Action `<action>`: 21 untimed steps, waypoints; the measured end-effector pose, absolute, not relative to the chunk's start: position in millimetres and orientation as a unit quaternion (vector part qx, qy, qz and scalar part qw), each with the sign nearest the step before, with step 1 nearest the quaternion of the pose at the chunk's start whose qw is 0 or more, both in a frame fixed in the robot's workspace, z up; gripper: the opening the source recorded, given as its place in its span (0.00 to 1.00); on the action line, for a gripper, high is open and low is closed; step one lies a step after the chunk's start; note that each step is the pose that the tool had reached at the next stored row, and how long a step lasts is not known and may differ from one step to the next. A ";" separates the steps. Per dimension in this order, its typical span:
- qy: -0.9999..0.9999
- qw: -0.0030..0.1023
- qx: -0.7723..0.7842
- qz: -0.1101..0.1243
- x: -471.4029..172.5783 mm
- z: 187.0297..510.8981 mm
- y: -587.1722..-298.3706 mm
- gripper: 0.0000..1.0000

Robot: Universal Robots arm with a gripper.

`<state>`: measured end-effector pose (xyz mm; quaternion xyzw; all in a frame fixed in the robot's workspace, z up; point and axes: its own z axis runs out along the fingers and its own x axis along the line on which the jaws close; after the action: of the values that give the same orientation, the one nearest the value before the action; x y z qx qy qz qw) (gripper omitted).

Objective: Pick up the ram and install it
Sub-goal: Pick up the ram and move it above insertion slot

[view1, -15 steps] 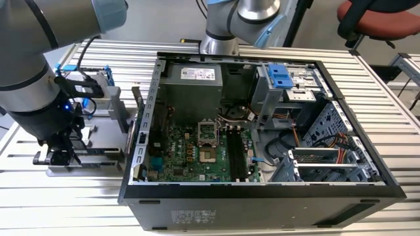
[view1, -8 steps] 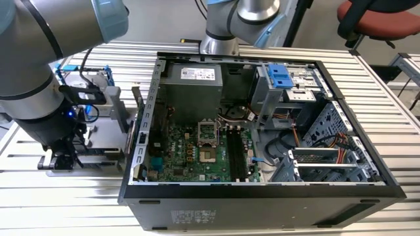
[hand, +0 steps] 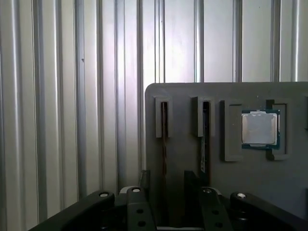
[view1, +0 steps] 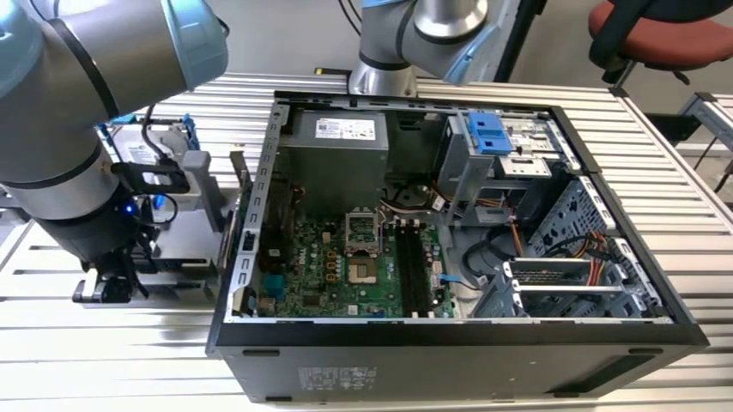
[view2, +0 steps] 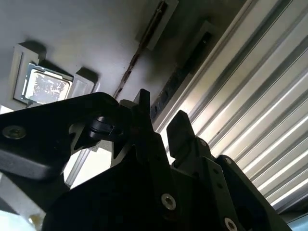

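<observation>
The gripper [hand: 167,177] hangs over a grey holder tray [hand: 192,94], at about nine o'clock from the open computer case [view1: 458,352] in the exterior view; its jaws stand apart, gripping nothing; the ram [hand: 164,137] stands on edge in a tray slot, in line with the gap between them; a second strip [hand: 205,137] and a processor chip [hand: 260,129] occupy neighbouring recesses.

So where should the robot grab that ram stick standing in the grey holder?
Pinch its two flat sides across the thin top edge, coming straight at the slot opening. The ram stands on edge in the grey holder, so only that edge is free.
</observation>
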<state>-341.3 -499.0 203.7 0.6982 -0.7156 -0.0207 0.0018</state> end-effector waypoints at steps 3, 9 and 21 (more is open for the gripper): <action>-0.721 0.002 0.693 -0.021 -341.2 198.3 -497.9 1.00; -0.731 0.002 0.682 -0.021 -341.3 191.6 -497.2 1.00; -0.731 0.001 0.682 -0.021 -341.3 191.5 -497.2 0.00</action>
<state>-341.3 -497.2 191.5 0.6823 -0.7308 -0.0209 0.0014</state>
